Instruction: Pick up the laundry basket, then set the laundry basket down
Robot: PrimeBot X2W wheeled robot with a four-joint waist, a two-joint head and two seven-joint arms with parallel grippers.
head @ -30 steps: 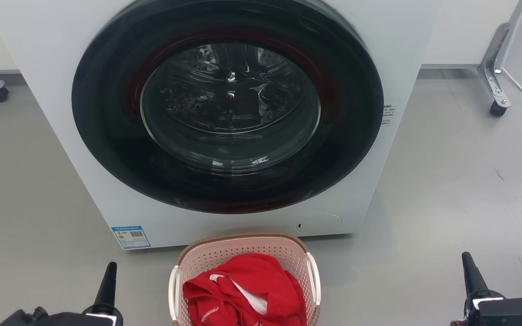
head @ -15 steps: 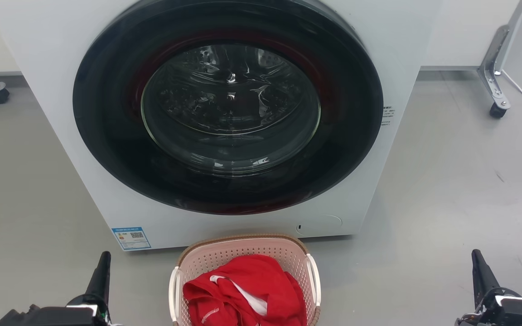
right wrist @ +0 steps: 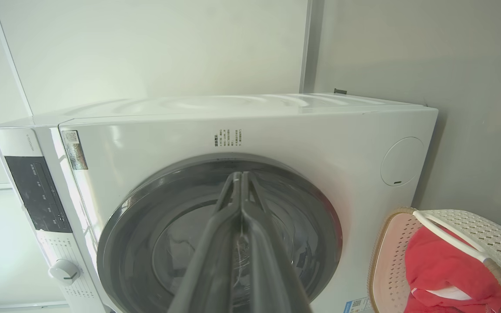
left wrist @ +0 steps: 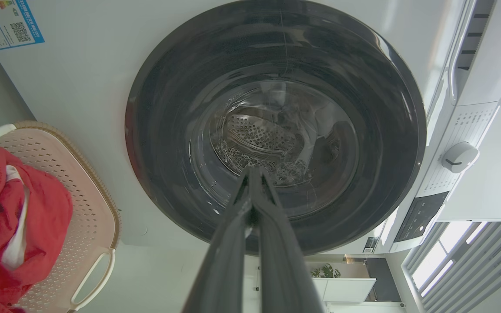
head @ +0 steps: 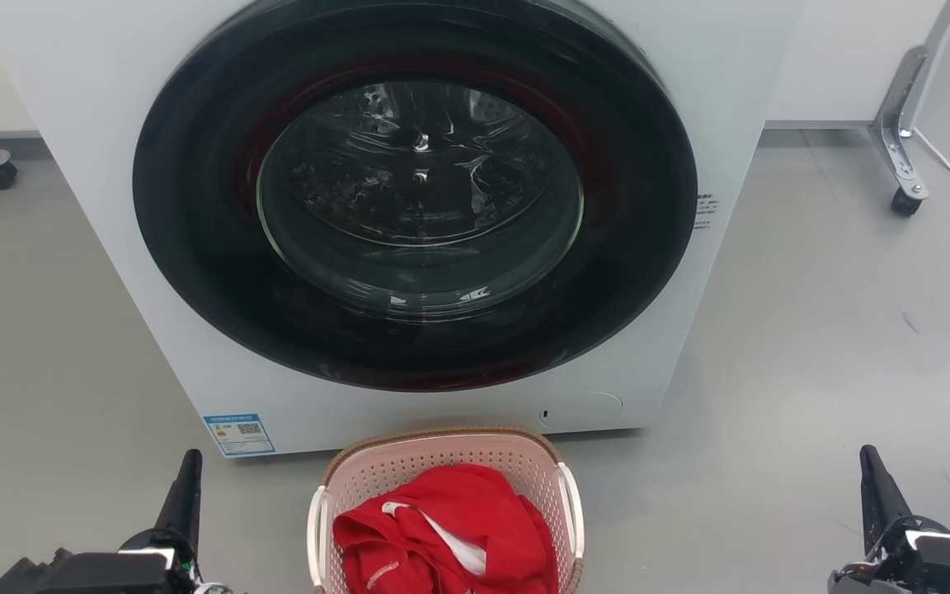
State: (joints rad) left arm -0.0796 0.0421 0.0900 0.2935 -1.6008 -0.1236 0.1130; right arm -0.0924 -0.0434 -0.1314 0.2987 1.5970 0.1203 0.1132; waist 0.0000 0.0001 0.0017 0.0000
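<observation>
Perforated pink plastic laundry basket (head: pixel 442 462), woven-look rim, crumpled red cloth (head: pixel 442 528) inside

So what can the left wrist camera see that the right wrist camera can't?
Left wrist view: past the big white washing machine, a small green potted plant and grey slatted window blinds. Right wrist view: the machine's flat white top and the grey wall behind it. Both: the machine's round dark glass door, its white dial knob, and the pale pink perforated plastic laundry basket holding red cloth.
</observation>
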